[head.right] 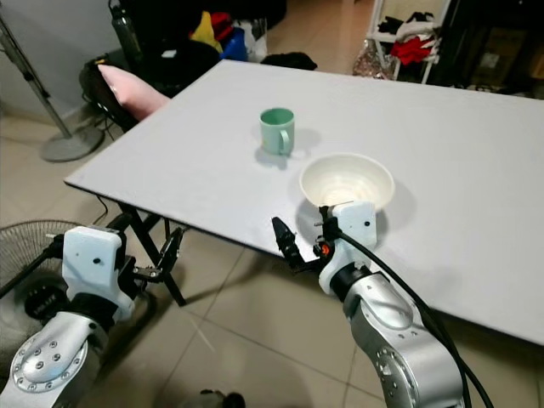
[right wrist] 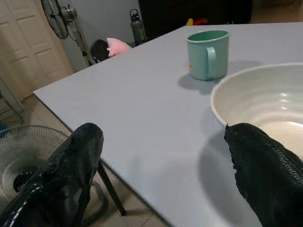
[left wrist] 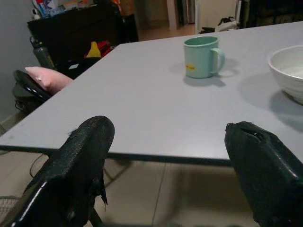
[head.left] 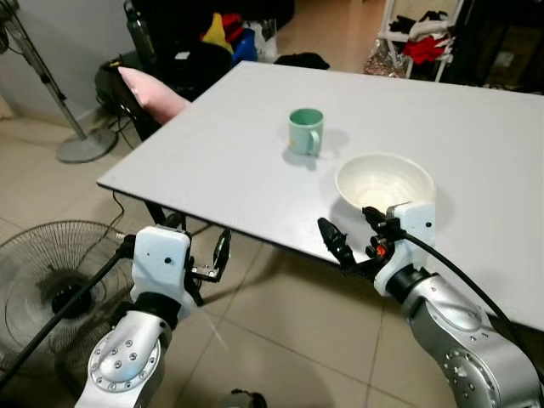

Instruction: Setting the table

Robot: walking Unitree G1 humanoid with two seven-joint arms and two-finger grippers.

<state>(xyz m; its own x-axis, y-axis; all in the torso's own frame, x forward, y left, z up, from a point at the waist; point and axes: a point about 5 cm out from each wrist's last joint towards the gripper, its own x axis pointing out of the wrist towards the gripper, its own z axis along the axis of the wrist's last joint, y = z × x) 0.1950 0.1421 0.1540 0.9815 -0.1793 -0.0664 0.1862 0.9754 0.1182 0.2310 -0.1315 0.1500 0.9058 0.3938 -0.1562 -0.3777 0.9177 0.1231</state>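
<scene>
A mint-green mug [head.left: 306, 131] stands upright on the grey table [head.left: 212, 161], handle to the right and toward me. To its right, closer to the front edge, sits an empty white bowl [head.left: 384, 181]. My right gripper [head.left: 357, 234] is open at the table's front edge, just before the bowl; one finger [right wrist: 270, 165] reaches up by the bowl's rim [right wrist: 265, 104], not touching that I can tell. My left gripper [head.left: 201, 244] is open and empty, about as high, short of the front edge to the left. In the left wrist view the mug [left wrist: 202, 56] and the bowl [left wrist: 289, 71] lie beyond the fingers.
A floor fan [head.left: 59, 280] lies low on the tiles at my left. A standing fan's base [head.left: 85, 144] and a black chair with a pink cushion [head.left: 153, 92] are by the table's left corner. Bags and a clothes rack [head.left: 421, 42] stand behind the table.
</scene>
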